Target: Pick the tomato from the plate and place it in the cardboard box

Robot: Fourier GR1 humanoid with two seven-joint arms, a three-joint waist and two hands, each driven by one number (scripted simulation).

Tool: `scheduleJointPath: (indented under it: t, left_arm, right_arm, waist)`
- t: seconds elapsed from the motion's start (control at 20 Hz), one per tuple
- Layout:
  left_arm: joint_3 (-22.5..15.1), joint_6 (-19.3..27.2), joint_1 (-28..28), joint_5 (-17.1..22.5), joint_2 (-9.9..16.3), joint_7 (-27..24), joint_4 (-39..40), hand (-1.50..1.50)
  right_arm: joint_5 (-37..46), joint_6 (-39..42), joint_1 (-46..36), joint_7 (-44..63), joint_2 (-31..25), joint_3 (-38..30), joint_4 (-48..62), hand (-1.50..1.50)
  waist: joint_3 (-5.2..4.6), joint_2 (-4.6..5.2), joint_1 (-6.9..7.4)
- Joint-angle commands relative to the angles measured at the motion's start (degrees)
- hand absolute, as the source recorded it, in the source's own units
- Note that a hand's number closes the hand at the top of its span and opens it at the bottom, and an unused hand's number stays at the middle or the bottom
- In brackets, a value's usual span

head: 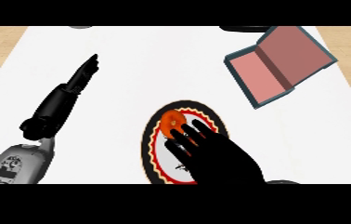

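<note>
1. Smooth white counter (137,93) fills the view, with pale wood showing at the far corners, 10 and 2 o'clock.
2. Down at 6 o'clock, the plate (154,125): a tall oval, black rim, a toothed cream band, a thin red ring, a white centre with small dark marks.
3. The tomato (171,121) sits on the plate's far part, toward 12 o'clock of its centre. It is round, glossy and orange-red, with a paler highlight on top.
4. The right hand (219,160) is over the plate, matte black, coming in from 5 o'clock. Its fingers (188,135) are straight and spread, tips right at the tomato's near edge. Nothing is in its hold; whether the tips touch the tomato, I cannot tell.
5. At 2 o'clock, well apart from the plate: the box (277,65), flat and angular, teal outer edges, dull pinkish-brown inside, a flap (295,49) hinged back on its far side.
6. At 9 o'clock, the left hand (86,69): black, slim, fingers straight and together, pointing to 1 o'clock, holding nothing. Its grey forearm (24,162) enters at 8 o'clock.
</note>
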Motion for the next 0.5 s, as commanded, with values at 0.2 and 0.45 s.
scheduleJointPath:
  t: [0.2, 0.45]
  left_arm:
    - [2.9, -1.2, -2.7, -2.8, -3.6, -1.5, 4.7, 0.00]
    - [4.6, -4.2, -1.2, -2.8, -3.4, -1.2, 2.6, 0.00]
  right_arm:
    - [11.9, -3.2, 3.5, -4.8, 4.5, 1.4, 5.1, -1.50]
    - [17.1, -1.9, 4.5, -5.7, 6.9, 1.8, 7.9, -1.50]
  waist:
    - [0.01, 0.08, -0.17]
    - [0.01, 0.06, -0.08]
